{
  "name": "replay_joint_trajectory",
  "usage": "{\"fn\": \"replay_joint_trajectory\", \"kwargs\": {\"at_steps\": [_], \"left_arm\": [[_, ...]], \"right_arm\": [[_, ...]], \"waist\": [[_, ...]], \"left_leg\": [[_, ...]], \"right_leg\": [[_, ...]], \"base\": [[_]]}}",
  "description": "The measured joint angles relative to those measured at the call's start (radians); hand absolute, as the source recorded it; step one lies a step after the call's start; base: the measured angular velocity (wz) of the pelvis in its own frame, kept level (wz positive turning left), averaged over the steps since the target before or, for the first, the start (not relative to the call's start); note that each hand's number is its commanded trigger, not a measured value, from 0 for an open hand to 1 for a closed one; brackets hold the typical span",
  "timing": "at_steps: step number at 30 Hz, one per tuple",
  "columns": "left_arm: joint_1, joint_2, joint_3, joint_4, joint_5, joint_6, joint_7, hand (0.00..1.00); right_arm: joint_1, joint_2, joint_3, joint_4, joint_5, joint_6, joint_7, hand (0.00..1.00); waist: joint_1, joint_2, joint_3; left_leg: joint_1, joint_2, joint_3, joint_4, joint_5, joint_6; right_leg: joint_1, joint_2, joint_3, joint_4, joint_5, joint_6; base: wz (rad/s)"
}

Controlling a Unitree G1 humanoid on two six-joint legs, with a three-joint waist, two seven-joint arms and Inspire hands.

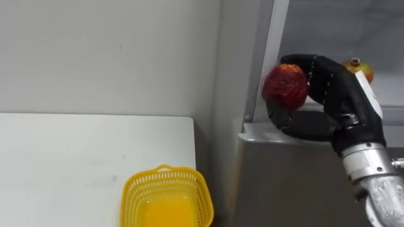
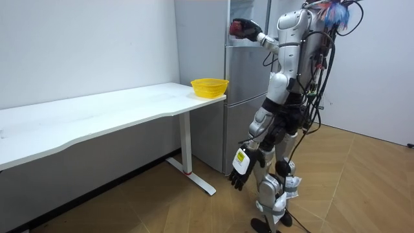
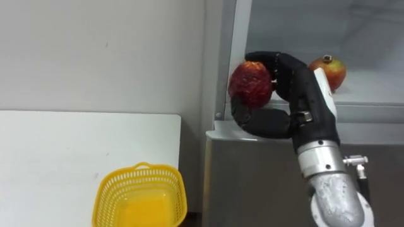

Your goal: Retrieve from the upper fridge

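Right hand (image 1: pixel 339 94) at fridge (image 1: pixel 278 183) upper lip, fingers (image 1: pixel 314 64) curled round red fruit (image 1: pixel 285 87), thumb beneath. We judge it light, firm, bruisable: cup its middle. Left hand (image 2: pixel 240 169) hangs, fingers relaxed. Basket (image 1: pixel 129 202) on surface (image 1: pixel 63 164).

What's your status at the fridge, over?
Right hand shut on red fruit at fridge opening. Left hand open, hanging low. Second fruit on shelf behind. Nothing blocks the basket.

Right hand (image 1: pixel 344 94) raised, fingers (image 1: pixel 314 64) curled tight — left hand (image 2: pixel 240 169) hanging, fingers loose.
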State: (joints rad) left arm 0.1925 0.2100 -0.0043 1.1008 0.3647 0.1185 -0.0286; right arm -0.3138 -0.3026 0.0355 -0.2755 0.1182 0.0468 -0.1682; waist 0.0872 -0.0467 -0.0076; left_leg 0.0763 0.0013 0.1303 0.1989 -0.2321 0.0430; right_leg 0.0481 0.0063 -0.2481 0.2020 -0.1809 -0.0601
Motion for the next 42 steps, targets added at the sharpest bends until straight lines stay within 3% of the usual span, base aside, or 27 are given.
{"fn": "replay_joint_trajectory", "kwargs": {"at_steps": [3, 10, 14, 18, 21, 24, 28, 30, 38, 42], "left_arm": [[-0.003, 0.000, 0.000, 0.025, -0.004, -0.022, 0.000, 0.00], [-0.007, -0.008, -0.017, 0.060, -0.006, -0.039, 0.005, 0.00], [-0.025, -0.012, -0.050, 0.059, -0.005, -0.040, 0.009, 0.00], [-0.037, -0.013, -0.057, 0.062, -0.002, -0.043, 0.015, 0.00], [-0.056, -0.012, -0.062, 0.067, -0.002, -0.045, 0.017, 0.00], [-0.076, -0.007, -0.082, 0.067, -0.007, -0.062, 0.019, 0.00], [-0.103, 0.002, -0.099, 0.078, -0.005, -0.069, 0.014, 0.00], [-0.126, 0.002, -0.098, 0.108, -0.005, -0.069, 0.008, 0.00], [-0.119, 0.009, -0.090, 0.115, 0.001, -0.064, -0.014, 0.00], [-0.110, 0.010, -0.068, 0.111, 0.001, -0.061, -0.029, 0.00]], "right_arm": [[0.023, 0.008, 0.026, -0.074, -0.030, -0.030, -0.002, 1.00], [0.049, 0.049, 0.107, -0.183, -0.263, -0.113, -0.001, 1.00], [0.060, 0.066, 0.149, -0.186, -0.364, -0.120, 0.019, 1.00], [0.060, 0.065, 0.195, -0.190, -0.449, -0.120, 0.044, 1.00], [0.059, 0.063, 0.220, -0.191, -0.496, -0.121, 0.063, 1.00], [0.057, 0.055, 0.232, -0.189, -0.514, -0.121, 0.064, 1.00], [0.028, 0.023, 0.277, -0.133, -0.543, -0.134, 0.061, 1.00], [0.003, 0.021, 0.297, -0.065, -0.580, -0.137, 0.062, 1.00], [-0.041, 0.019, 0.300, 0.189, -0.669, -0.124, 0.077, 1.00], [-0.074, 0.004, 0.299, 0.307, -0.679, -0.118, 0.077, 1.00]], "waist": [[0.000, 0.005, 0.0025], [0.000, 0.022, -0.0021], [0.002, 0.027, 0.0009], [0.010, 0.022, -0.0022], [0.025, 0.010, -0.0044], [0.051, -0.005, -0.0007], [0.066, -0.036, 0.0169], [0.079, -0.041, 0.0198], [0.122, -0.060, 0.0111], [0.159, -0.075, 0.0247]], "left_leg": [[0.002, 0.000, 0.004, -0.001, 0.000, 0.000], [-0.003, 0.003, 0.006, -0.003, 0.000, 0.000], [-0.016, 0.002, 0.006, -0.003, -0.001, 0.000], [-0.023, 0.002, 0.007, 0.000, 0.000, 0.000], [-0.026, 0.002, 0.006, 0.002, 0.000, 0.000], [-0.027, 0.002, 0.006, 0.006, 0.000, 0.000], [-0.032, 0.002, 0.000, 0.008, 0.000, 0.000], [-0.033, 0.001, -0.002, 0.008, -0.001, 0.001], [-0.039, -0.006, -0.050, 0.006, 0.007, -0.001], [-0.031, -0.007, -0.057, 0.004, 0.009, -0.002]], "right_leg": [[0.000, 0.001, 0.001, 0.000, 0.000, 0.000], [-0.010, 0.001, 0.001, 0.007, 0.000, 0.000], [-0.024, -0.002, -0.001, 0.019, 0.001, -0.001], [-0.031, -0.002, 0.000, 0.018, 0.002, -0.003], [-0.033, -0.002, 0.000, 0.019, 0.002, -0.003], [-0.033, -0.002, -0.001, 0.019, 0.002, -0.003], [-0.031, -0.003, -0.008, 0.018, 0.002, -0.003], [-0.032, -0.004, -0.008, 0.017, 0.002, -0.003], [-0.026, -0.009, -0.052, 0.004, 0.001, 0.000], [-0.015, -0.009, -0.057, 0.000, 0.000, 0.001]], "base": [[0.00], [0.00], [0.00], [0.00], [0.00], [0.00], [0.04], [0.02], [0.17], [0.04]]}}
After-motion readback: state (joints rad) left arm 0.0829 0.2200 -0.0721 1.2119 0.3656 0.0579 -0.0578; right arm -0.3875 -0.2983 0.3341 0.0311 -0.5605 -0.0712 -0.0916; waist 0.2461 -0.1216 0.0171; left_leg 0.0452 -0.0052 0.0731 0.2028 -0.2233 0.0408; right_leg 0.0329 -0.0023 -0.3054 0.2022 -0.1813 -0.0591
